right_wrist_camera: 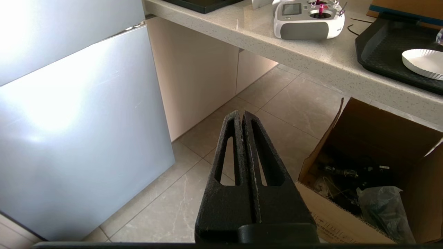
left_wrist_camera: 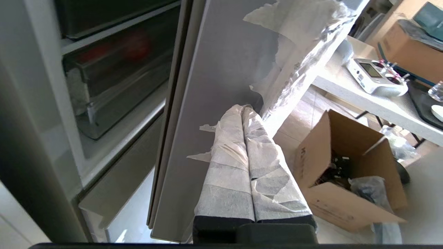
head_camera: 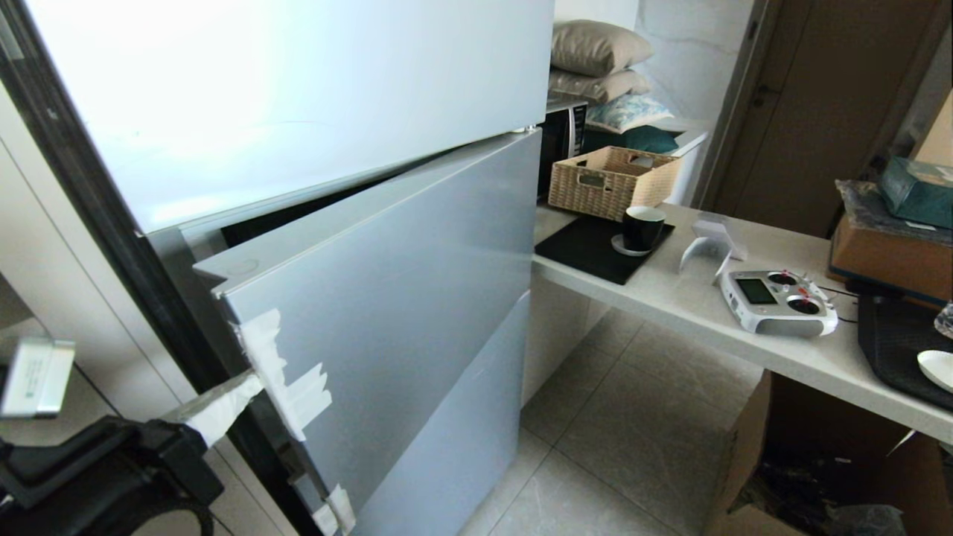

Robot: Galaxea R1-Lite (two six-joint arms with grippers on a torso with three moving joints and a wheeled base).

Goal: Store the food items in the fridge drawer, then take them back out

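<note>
The fridge's lower grey door (head_camera: 387, 298) stands ajar, with white tape patches near its free edge. My left gripper (head_camera: 249, 387) is shut, its tape-wrapped fingertips pressed together against that door (left_wrist_camera: 221, 69) at its taped edge; it holds nothing (left_wrist_camera: 242, 108). Past the door, the left wrist view shows the clear fridge drawer (left_wrist_camera: 104, 93) pushed in, with a dim red shape (left_wrist_camera: 137, 45) behind its front, likely a food item. My right gripper (right_wrist_camera: 241, 113) hangs shut and empty above the tiled floor, away from the fridge.
A counter (head_camera: 692, 305) to the right of the fridge carries a wicker basket (head_camera: 610, 179), a black cup (head_camera: 642, 227), a white remote controller (head_camera: 778, 301) and a black tray (right_wrist_camera: 384, 45) with a white plate. An open cardboard box (head_camera: 819, 476) sits on the floor beneath it.
</note>
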